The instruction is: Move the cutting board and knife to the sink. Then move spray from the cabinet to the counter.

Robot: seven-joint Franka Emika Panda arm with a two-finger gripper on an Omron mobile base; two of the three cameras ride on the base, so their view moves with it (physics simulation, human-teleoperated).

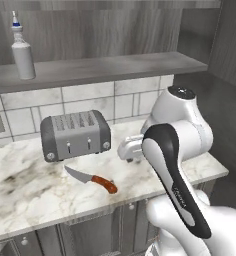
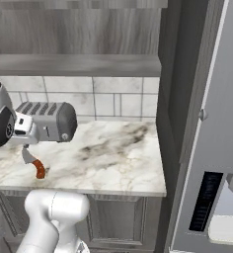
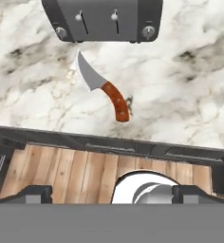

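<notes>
The knife [image 3: 104, 90] lies flat on the white marble counter [image 3: 180, 95], silver blade toward the toaster and reddish-brown handle toward the counter's front edge; it also shows in the left base view as the knife [image 1: 92, 179]. My gripper [image 3: 114, 193] hangs open and empty above the counter's front edge, nearer than the knife and apart from it. The spray [image 1: 22, 50] stands upright at the left of the cabinet's grey shelf [image 1: 120, 64]. The cutting board and the sink are out of view.
A grey toaster [image 1: 75, 134] stands just behind the knife against the tiled wall. A tall grey fridge [image 2: 207, 99] with a dark dispenser stands at the right. Lower cabinets run under the counter, with plank floor [image 3: 76, 173] below.
</notes>
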